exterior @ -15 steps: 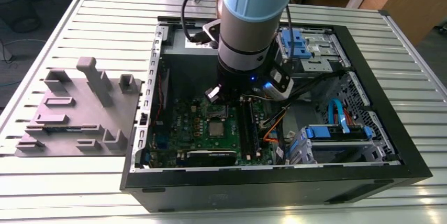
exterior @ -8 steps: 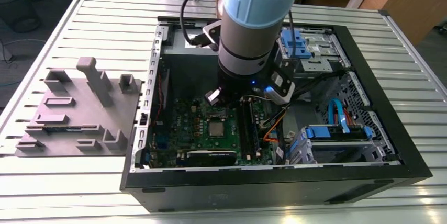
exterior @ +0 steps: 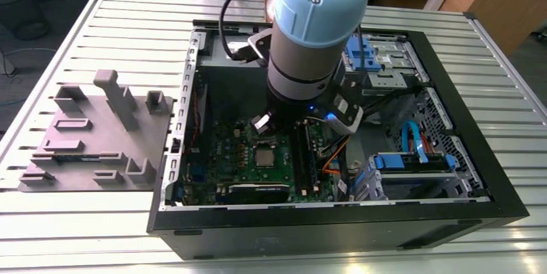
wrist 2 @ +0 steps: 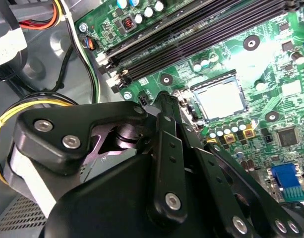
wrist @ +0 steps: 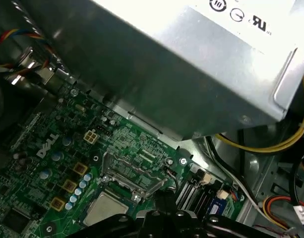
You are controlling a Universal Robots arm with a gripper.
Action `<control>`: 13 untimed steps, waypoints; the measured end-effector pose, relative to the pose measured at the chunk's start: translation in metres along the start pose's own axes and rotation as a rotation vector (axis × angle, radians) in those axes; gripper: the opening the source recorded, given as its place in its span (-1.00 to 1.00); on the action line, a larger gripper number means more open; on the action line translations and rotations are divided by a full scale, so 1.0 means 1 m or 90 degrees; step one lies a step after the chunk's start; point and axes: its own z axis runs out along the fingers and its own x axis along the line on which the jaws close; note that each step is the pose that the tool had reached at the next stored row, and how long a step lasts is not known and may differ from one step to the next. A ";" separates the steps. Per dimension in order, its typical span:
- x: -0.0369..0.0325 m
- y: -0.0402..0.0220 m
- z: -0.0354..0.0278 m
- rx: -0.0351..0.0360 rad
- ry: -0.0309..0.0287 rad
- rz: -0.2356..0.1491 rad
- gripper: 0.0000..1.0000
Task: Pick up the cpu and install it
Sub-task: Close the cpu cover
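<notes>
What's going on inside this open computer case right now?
One light-blue robot arm reaches down into the open black computer case. The small square silver-grey cpu lies in the socket on the green motherboard, near the long black memory slots. The black gripper hangs just beside that socket, apart from the chip.

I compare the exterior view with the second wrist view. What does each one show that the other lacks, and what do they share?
Exterior view: the whole black computer case, the grey fixture block on the slatted table, and the pale blue arm. Second wrist view: the tool from close by, and a yellow cable. Shared: the green motherboard, the black memory slots, and the cpu lying in its socket.
</notes>
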 end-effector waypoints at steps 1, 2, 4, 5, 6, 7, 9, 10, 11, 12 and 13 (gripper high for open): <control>0.0009 -0.0015 -0.0005 -0.0017 -0.0010 0.000 -0.78; 0.0018 -0.0030 -0.0010 -0.0034 -0.0021 0.000 -0.78; 0.0037 -0.0060 -0.0020 -0.0069 -0.0043 0.000 -0.78; 0.0046 -0.0075 -0.0024 -0.0085 -0.0053 0.000 -0.78; 0.0055 -0.0090 -0.0029 -0.0098 -0.0061 0.000 -0.78; 0.0064 -0.0105 -0.0034 -0.0110 -0.0069 0.000 -0.78; 0.0083 -0.0135 -0.0044 -0.0132 -0.0082 0.000 -0.78; 0.0092 -0.0151 -0.0048 -0.0142 -0.0089 0.000 -0.78; 0.0102 -0.0168 -0.0052 -0.0152 -0.0095 0.000 -0.78; 0.0112 -0.0184 -0.0056 -0.0160 -0.0100 0.000 -0.78; 0.0122 -0.0200 -0.0060 -0.0166 -0.0104 0.000 -0.78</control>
